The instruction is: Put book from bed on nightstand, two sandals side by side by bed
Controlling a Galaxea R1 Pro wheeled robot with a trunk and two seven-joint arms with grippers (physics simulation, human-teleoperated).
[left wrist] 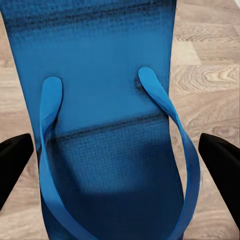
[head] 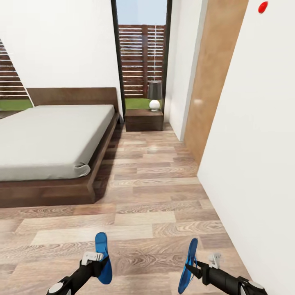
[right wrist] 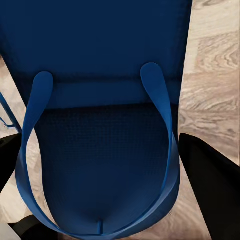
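Note:
Both of my grippers carry bright blue sandals low over the wood floor. In the head view my left gripper [head: 98, 264] is shut on one sandal [head: 103, 257], and my right gripper [head: 197, 268] is shut on the other sandal [head: 188, 266], held on edge. The left wrist view has the first sandal [left wrist: 105, 100] strap-side up between black fingers [left wrist: 222, 157]. In the right wrist view the second sandal [right wrist: 100, 75] sits between dark fingers [right wrist: 212, 187]. The bed [head: 49, 135] lies ahead at the left, and the nightstand [head: 143, 120] stands beside its headboard. The book is out of view.
A dark-shaded lamp [head: 154, 96] stands on the nightstand before a tall window [head: 141, 57]. A white wall [head: 254, 143] and a wooden door panel [head: 213, 73] close off the right. A strip of plank floor [head: 151, 184] runs between bed and wall.

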